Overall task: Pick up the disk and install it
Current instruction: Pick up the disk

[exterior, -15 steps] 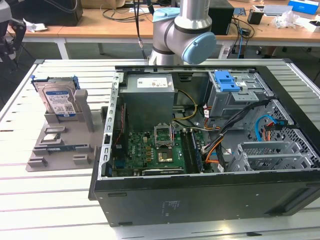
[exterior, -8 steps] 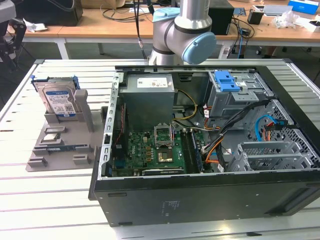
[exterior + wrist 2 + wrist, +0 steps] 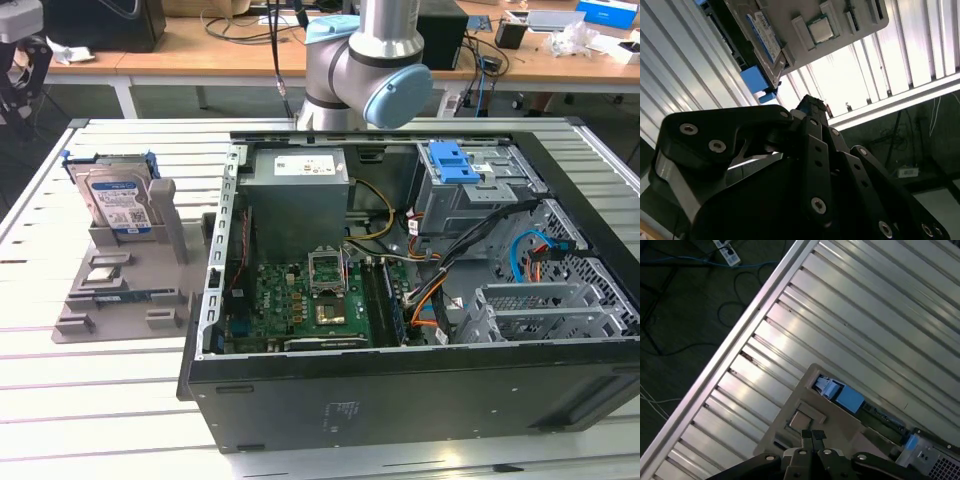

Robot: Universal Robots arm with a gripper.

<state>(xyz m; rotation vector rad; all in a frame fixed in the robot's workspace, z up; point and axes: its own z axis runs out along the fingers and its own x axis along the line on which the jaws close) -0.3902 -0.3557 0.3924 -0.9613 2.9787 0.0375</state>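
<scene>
Beyond the jaws, well apart, the disk point(image 3: 118, 205) stands in its grey holder point(image 3: 110, 305); jaws are pressed together, empty. Pickup and installation are both outstanding.

The disk point(image 3: 118, 205) stands in a holder point(image 3: 120, 300), to the exterior view's left of the case point(image 3: 400, 400).

Print on the disk point(image 3: 118, 205) is too small to read.
</scene>
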